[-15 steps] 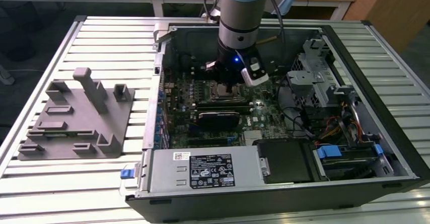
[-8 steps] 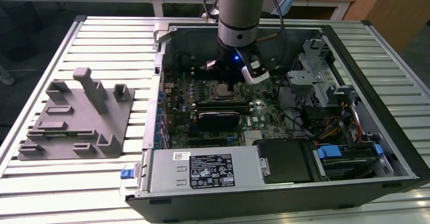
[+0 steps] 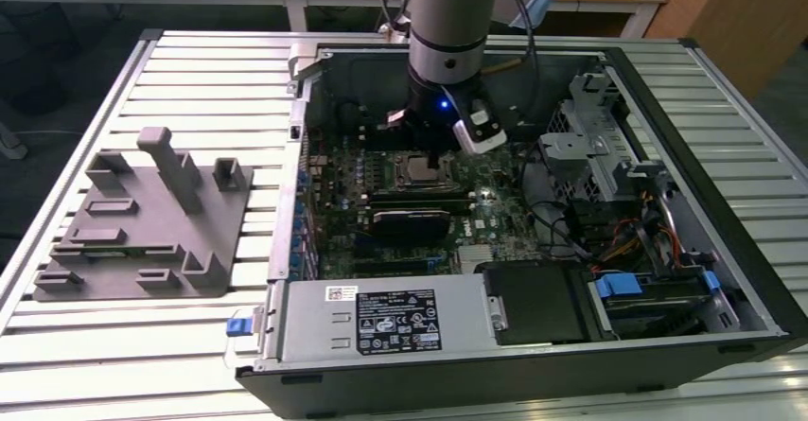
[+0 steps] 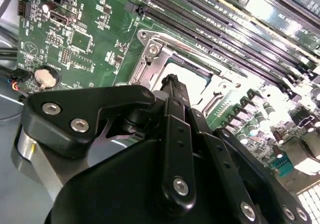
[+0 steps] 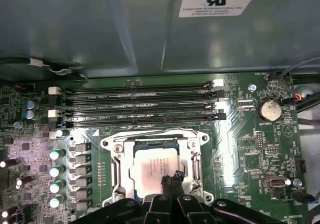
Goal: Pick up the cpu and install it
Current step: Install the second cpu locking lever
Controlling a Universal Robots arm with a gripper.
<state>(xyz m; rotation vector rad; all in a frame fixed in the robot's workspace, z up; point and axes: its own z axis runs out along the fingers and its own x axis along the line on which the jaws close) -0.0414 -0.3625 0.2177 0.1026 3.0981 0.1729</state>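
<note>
The cpu, a small pale silvery square, lies flat inside the square metal socket frame on the green motherboard. My gripper hangs straight over it with both fingers pressed together, the tips at or just above the chip's edge; I cannot tell whether they touch. In the second wrist view the closed fingers cover part of the cpu within the socket frame. In the exterior view the gripper reaches down into the open computer case over the socket frame.
Memory slots run beside the socket. A black rectangular block sits near it. A grey plastic fixture stands on the slatted table at the exterior view's left. The power supply and drive cage crowd the case.
</note>
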